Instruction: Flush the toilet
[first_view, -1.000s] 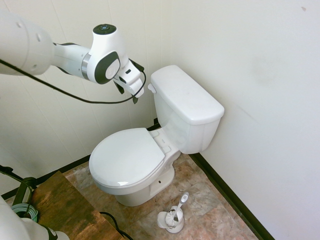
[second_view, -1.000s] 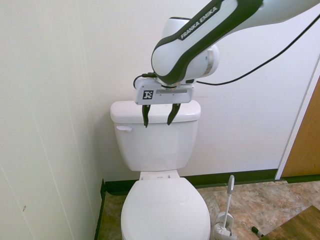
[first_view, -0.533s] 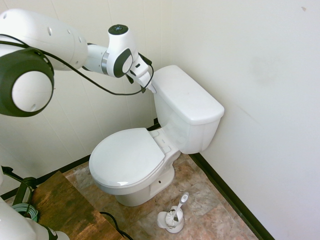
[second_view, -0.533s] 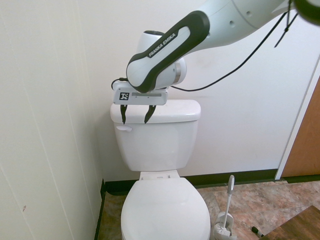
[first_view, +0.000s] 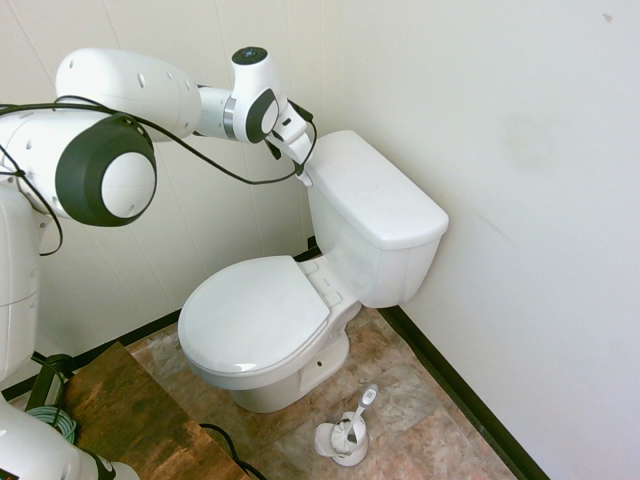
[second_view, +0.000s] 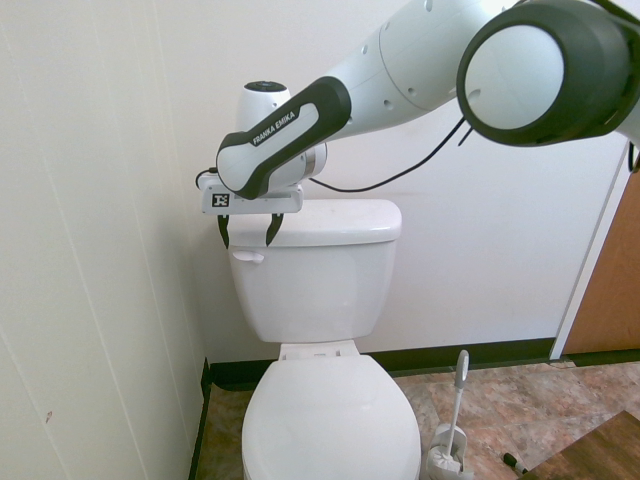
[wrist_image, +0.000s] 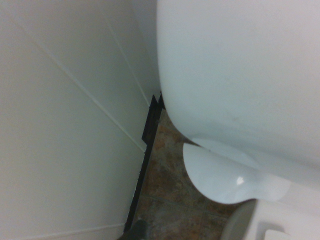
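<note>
The white Franka arm's black two-finger gripper (second_view: 250, 240) points down, fingers apart, before the white ceramic toilet's (second_view: 316, 280) tank, near its front corner with the small white flush lever (second_view: 248, 257).

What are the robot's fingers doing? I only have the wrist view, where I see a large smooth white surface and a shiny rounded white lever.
Observer: From the second exterior view, the white gripper's two dark, curved fingers point downward and stand apart, the gripper being open.
Operator: And the toilet seat, is its lid up?
Observer: No, the first exterior view shows the oval white seat lid lying down over the bowl.
Operator: Is anything standing on the floor nearby?
Observer: Yes, a long-handled white toilet brush stands in its small white holder beside the toilet.
</note>
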